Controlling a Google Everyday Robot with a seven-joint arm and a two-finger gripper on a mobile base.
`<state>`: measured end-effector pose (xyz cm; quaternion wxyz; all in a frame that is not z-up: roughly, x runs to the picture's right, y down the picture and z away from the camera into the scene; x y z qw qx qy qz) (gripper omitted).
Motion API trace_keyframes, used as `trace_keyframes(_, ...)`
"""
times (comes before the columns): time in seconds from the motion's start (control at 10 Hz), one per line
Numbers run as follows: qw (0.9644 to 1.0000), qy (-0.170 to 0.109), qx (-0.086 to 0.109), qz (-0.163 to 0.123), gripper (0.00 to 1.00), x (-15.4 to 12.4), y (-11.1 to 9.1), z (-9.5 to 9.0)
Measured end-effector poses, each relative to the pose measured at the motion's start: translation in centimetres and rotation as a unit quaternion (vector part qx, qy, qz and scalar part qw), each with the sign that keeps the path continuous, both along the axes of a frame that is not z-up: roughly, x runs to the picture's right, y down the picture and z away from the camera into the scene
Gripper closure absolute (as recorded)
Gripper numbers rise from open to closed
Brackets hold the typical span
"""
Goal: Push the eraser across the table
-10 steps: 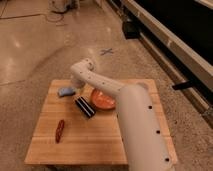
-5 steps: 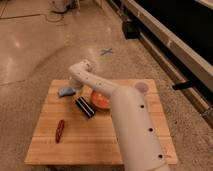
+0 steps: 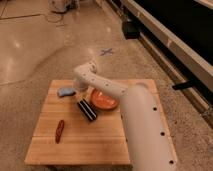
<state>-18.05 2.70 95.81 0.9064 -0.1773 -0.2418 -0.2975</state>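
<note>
The eraser [image 3: 86, 110], a small black block with a pale stripe, lies at a slant near the middle of the light-wood table [image 3: 75, 145]. My white arm reaches from the lower right over the table to its far side. The gripper [image 3: 83, 89] hangs below the arm's bent end, just behind the eraser and between the blue pad and the bowl. It sits a little above and beyond the eraser's far end.
An orange bowl [image 3: 103, 100] sits right of the eraser, partly under my arm. A pale blue lumpy pad [image 3: 65, 91] lies at the far left. A red pen-like stick [image 3: 59, 130] lies at the front left. Polished floor surrounds the table; a dark bench runs at the right.
My arm has barely moved. The eraser has shifted a little to the right and toward the front; the bowl, pad and stick have not moved.
</note>
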Motion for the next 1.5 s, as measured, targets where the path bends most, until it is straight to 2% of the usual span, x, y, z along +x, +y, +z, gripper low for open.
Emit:
trace_keyframes(0.3,0.9998,0.002,-0.022,0.003,0.35,1.7,2.0,-1.6)
trace_keyframes(0.8,0.9984,0.017,-0.053,0.002,0.35,4.6,5.3,-3.2)
trace_keyframes(1.5,0.9941,0.035,-0.102,-0.002,0.35,8.5,10.4,-6.8)
